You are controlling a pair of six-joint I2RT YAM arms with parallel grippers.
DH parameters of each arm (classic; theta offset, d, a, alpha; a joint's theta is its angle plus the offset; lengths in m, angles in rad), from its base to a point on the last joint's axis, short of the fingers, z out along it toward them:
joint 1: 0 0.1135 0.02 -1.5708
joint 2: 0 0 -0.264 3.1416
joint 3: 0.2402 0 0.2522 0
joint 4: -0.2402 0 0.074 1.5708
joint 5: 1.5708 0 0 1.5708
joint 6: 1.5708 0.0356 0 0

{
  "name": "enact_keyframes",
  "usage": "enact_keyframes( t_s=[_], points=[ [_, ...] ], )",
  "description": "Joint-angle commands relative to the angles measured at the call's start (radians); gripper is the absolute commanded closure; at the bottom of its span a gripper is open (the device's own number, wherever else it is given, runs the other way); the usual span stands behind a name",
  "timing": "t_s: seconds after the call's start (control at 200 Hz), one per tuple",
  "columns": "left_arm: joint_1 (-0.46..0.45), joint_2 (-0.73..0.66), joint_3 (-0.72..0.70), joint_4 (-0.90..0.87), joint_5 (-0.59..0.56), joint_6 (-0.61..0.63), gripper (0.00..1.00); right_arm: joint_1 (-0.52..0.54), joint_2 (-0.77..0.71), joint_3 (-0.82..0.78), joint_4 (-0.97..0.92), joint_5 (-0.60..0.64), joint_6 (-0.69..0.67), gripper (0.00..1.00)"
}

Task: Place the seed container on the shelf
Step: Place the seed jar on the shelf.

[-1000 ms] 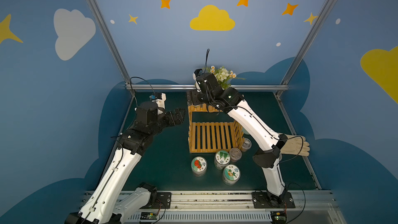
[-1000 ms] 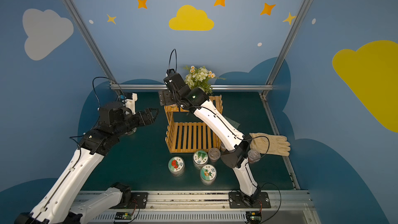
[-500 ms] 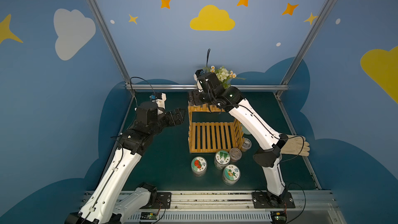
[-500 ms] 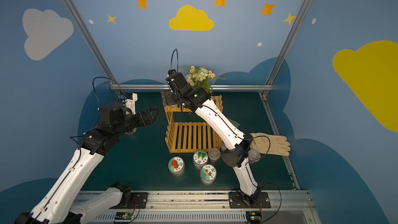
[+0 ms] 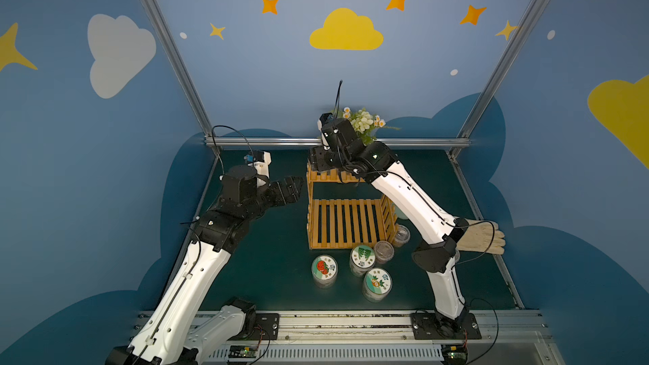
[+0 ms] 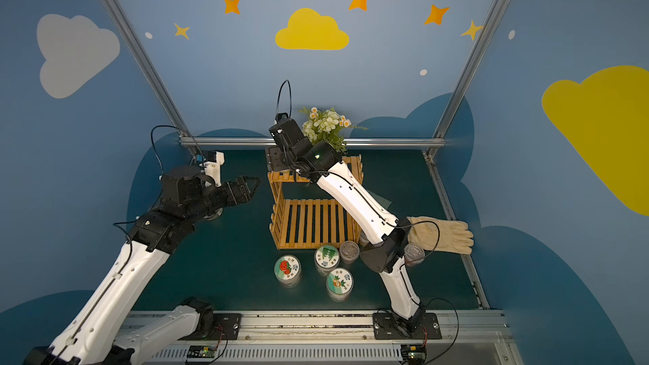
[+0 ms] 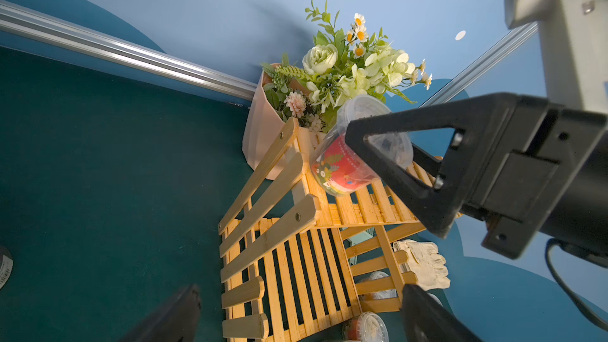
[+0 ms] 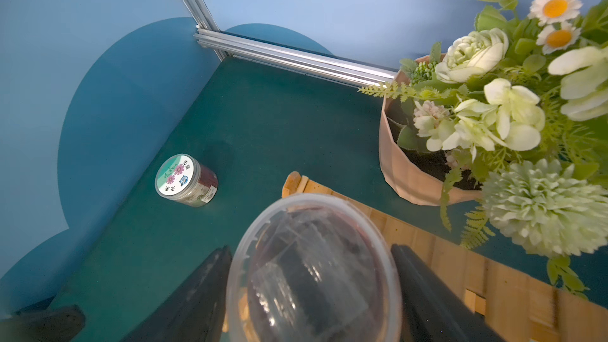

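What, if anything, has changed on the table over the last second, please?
Hardly anything: the right arm shifted only slightly over the top tier of the shelf, where the right pincer grips the tilted seed container; the earlier views cannot show whether that grip is new. The open left pincer, the jars, glove and flowers stayed put.

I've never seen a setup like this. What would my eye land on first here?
Probably the orange-yellow slatted wooden shelf in the middle of the dark green table, with the right gripper clamping a tilted clear plastic seed container with a red label at its top tier. Just behind stands a pink pot of white and green flowers, and in front sits a cluster of round lidded jars.
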Motion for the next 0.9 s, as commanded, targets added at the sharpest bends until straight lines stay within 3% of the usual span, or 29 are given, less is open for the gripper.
enact_keyframes(
  t_s=[0.0,0.33,0.531,0.896],
  points=[
    [0.004,-0.010,0.015,0.014,0.006,-0.002,0.00,0.011,0.025,0.020,0.015,0.031,0.034,0.24],
    [0.005,-0.009,0.013,0.017,0.010,-0.004,0.00,0.022,-0.007,-0.024,0.032,0.069,0.053,0.19],
    [0.004,-0.008,0.016,0.015,0.024,-0.003,0.00,0.019,-0.035,-0.024,0.032,0.033,0.036,0.10],
    [0.005,-0.017,0.029,0.008,0.110,0.017,0.00,-0.002,-0.133,-0.060,0.008,-0.060,0.004,0.07]
  ],
)
